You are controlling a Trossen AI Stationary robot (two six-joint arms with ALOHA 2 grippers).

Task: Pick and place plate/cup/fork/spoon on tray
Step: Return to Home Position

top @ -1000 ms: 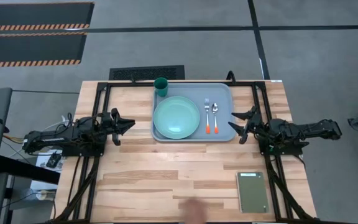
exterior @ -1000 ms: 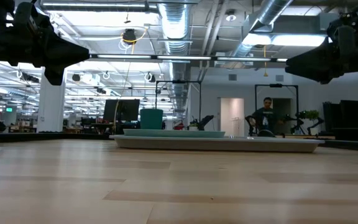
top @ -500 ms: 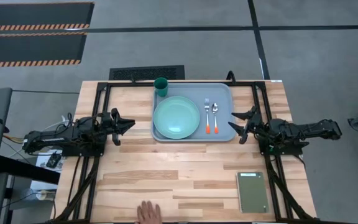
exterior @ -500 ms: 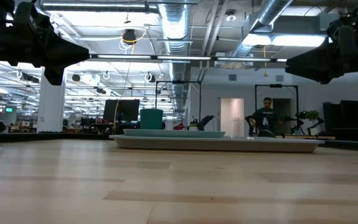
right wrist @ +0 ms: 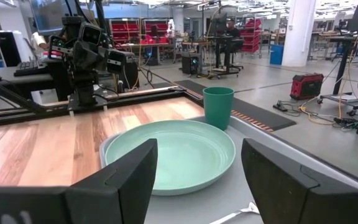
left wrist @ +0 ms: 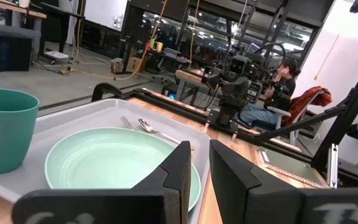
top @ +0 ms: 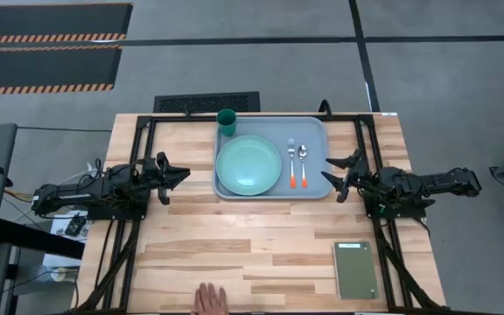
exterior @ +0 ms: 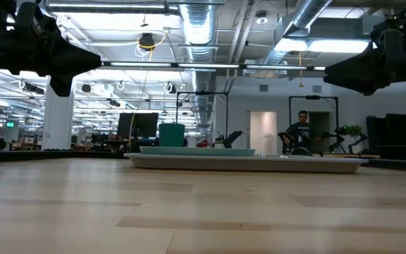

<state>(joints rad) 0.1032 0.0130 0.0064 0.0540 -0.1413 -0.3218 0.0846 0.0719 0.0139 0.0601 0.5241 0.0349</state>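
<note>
The pale blue-grey tray [top: 313, 131] lies at the table's far middle. The mint-green plate [top: 248, 164] rests on its left half. The dark green cup [top: 227, 121] stands upright at the tray's far left corner. The fork [top: 292, 162] and the spoon [top: 303, 163] lie side by side on its right half, orange handles toward the near edge. My left gripper [top: 186, 175] hovers left of the tray, empty, with a narrow gap between its fingers [left wrist: 182, 158]. My right gripper [top: 325, 170] hovers right of the tray, open wide and empty [right wrist: 199, 149].
A small dark green-grey slab [top: 356, 269] lies near the table's near right corner. A person's hand [top: 208, 299] rests on the near edge. Black frame rails [top: 138, 131] run along both sides of the table. Bare wood lies between the tray and the near edge.
Both arms have kept still. The person's hand at the near edge has moved toward the table's left and now rests there.
</note>
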